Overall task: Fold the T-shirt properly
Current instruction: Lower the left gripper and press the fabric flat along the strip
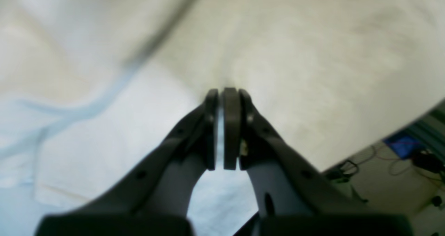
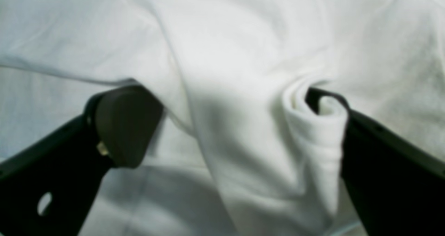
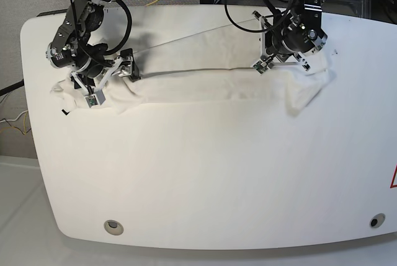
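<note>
The white T-shirt [image 3: 205, 86] lies bunched in a long band across the far part of the white table [image 3: 217, 185], with one edge pulled taut in the air between the two arms. My left gripper [image 3: 276, 61] is on the right of the base view. In the left wrist view it [image 1: 222, 93] is shut on the shirt's cloth [image 1: 313, 55]. My right gripper [image 3: 105, 83] is at the shirt's left end. In the right wrist view it [image 2: 226, 100] is wide open, with a fold of the shirt [image 2: 243, 55] draped between its fingers and over one fingertip [image 2: 326, 104].
A small black mark [image 3: 64, 113] shows at the shirt's left end. Two round holes [image 3: 112, 226] [image 3: 373, 221] sit near the table's front edge. Cables and a blue object [image 1: 403, 145] lie on the floor beyond the table edge.
</note>
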`<state>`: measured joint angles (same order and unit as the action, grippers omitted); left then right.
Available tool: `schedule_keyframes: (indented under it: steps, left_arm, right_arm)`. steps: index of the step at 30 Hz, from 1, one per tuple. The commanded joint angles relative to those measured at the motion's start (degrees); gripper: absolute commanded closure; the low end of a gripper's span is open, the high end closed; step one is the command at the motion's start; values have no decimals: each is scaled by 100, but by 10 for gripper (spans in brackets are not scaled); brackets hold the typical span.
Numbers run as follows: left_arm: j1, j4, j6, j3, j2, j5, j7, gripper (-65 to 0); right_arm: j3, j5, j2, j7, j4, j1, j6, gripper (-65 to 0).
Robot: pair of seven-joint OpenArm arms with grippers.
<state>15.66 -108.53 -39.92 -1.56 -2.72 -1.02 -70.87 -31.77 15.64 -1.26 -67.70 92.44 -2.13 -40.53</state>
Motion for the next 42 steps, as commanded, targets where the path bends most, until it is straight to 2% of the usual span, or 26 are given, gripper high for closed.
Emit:
schedule_keyframes:
  steps: [1, 9, 14, 19, 28, 35, 42]
  left_arm:
    - [117, -105, -8, 11, -14, 1, -12, -26]
    - [214, -52, -8, 46, -49, 9, 59, -26]
    - [170, 44, -8, 407, -58, 18, 322, -26]
    - [-85, 756, -8, 468, -233, 9, 542, -26]
    - [-287, 1926, -8, 477, -515, 1, 1272, -26]
    - [-410, 2198, -8, 477, -585, 1, 1579, -26]
    - [-612, 2339, -8, 477, -691, 1, 1623, -26]
  right_arm:
    - [25, -197, 51, -496, -141, -81, 53, -641]
    - [25, -206, 51, -487, -150, -99, 53, -641]
    - [25, -206, 51, -487, -150, -108, 53, -641]
    - [25, -206, 51, -487, -150, -99, 53, -641]
    - [25, -206, 51, -478, -132, -81, 53, -641]
    - [25, -162, 51, -478, -115, -81, 53, -641]
    - [34, -153, 51, -478, -106, -64, 53, -642]
